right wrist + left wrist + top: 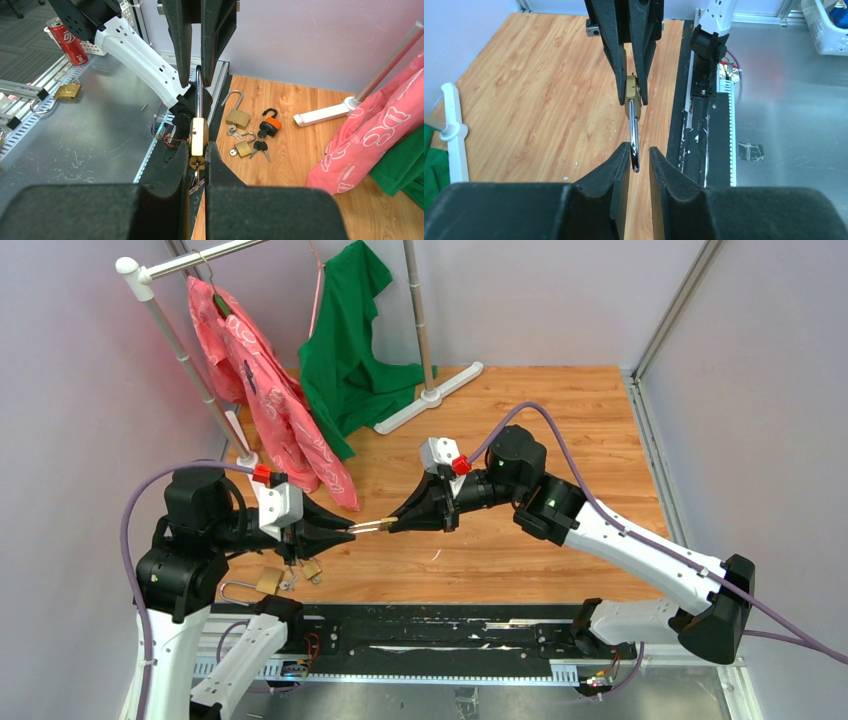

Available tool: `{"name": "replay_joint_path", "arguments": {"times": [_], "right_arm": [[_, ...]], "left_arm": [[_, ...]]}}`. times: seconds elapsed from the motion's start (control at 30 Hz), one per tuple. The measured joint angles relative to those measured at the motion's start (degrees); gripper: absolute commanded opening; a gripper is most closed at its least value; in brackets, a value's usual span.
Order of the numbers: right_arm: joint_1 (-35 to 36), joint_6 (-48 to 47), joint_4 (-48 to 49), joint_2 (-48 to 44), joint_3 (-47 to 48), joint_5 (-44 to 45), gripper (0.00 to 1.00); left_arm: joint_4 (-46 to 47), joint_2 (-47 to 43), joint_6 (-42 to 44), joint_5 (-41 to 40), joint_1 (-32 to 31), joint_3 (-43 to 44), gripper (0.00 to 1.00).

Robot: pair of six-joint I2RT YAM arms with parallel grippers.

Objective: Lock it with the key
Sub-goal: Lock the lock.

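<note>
A brass padlock (198, 136) is held in mid-air, with my right gripper (197, 150) shut on its body. A key (196, 163) sits in the bottom of the lock, its ring hanging between the right fingers. The steel shackle (633, 135) points toward my left gripper (639, 155). Its curved end lies between the left jaws, which stand narrowly apart. The shackle rests against one finger, and a gap shows at the other. In the top view the two grippers meet tip to tip over the wooden floor, with the padlock (370, 526) bridging them.
Loose padlocks (238, 118) (243, 148), an orange and black lock (270, 123) and black-headed keys (260, 146) lie on the wood below the left arm. A clothes rack with a pink garment (270, 400) and a green one (350, 350) stands at the back left.
</note>
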Motion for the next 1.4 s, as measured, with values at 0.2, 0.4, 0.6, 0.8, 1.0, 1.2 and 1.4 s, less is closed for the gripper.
{"name": "replay_joint_path", "arguments": {"times": [0.2, 0.4, 0.6, 0.8, 1.0, 1.2, 1.4], "right_arm": [[0.13, 0.00, 0.00, -0.02, 0.00, -0.11, 0.00], [0.42, 0.11, 0.31, -0.02, 0.00, -0.11, 0.00], [0.90, 1.07, 0.61, 0.22, 0.00, -0.07, 0.00], [1.40, 2.78, 1.90, 0.61, -0.04, 0.46, 0.00], [1.40, 5.27, 4.87, 0.70, -1.46, 1.09, 0.00], [1.38, 7.67, 8.35, 0.90, -2.69, 1.18, 0.00], [1.57, 6.19, 10.29, 0.94, -2.71, 2.82, 0.00]], "left_arm": [[0.09, 0.00, 0.15, -0.20, 0.00, -0.61, 0.00], [0.07, 0.00, 0.02, 0.07, 0.00, -0.63, 0.00], [0.26, -0.66, 0.31, 0.90, 0.24, -1.75, 0.00], [0.20, -0.85, 0.48, 1.27, 0.59, -1.77, 0.00], [0.22, -1.27, 0.76, 1.33, 0.96, -2.62, 0.00], [-0.28, -1.27, 1.36, 0.83, 1.05, -2.16, 0.00], [-0.44, -1.03, 2.01, -2.58, 1.05, 0.61, 0.00]]}}
